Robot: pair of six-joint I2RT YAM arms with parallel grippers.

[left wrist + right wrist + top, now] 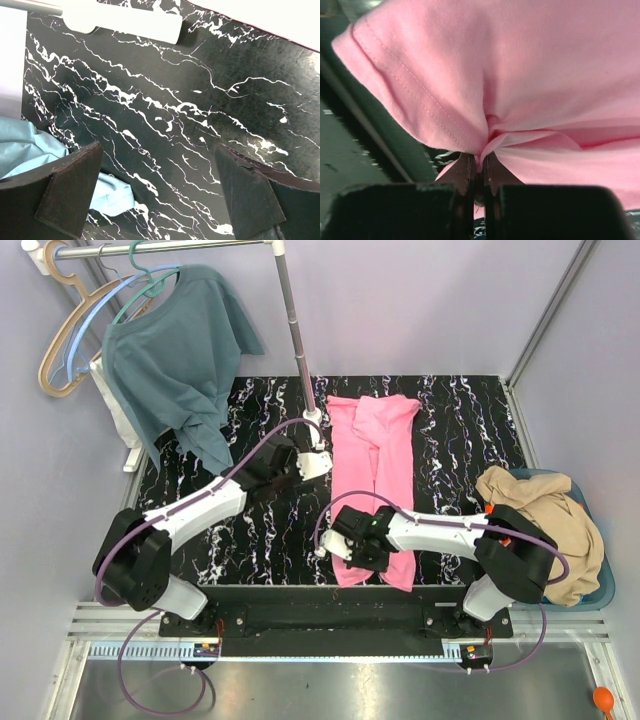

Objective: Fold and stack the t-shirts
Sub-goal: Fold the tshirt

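Right wrist view: I see my right gripper point(481, 161) pinched tight on a fold of the pink t-shirt point(520, 75), close to its stitched hem. From above, the pink t-shirt point(375, 455) lies lengthwise on the black marbled table point(460, 420), its near end under the right gripper point(352, 540). My left gripper point(300, 462) hovers over bare table just left of it, fingers spread wide. The tan t-shirt point(545, 510) sits heaped in the blue basket point(603, 592) at far right.

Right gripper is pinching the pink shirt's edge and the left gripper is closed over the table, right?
No: the left gripper is open over the table, jaws wide apart in the left wrist view. The right gripper does pinch the pink shirt.
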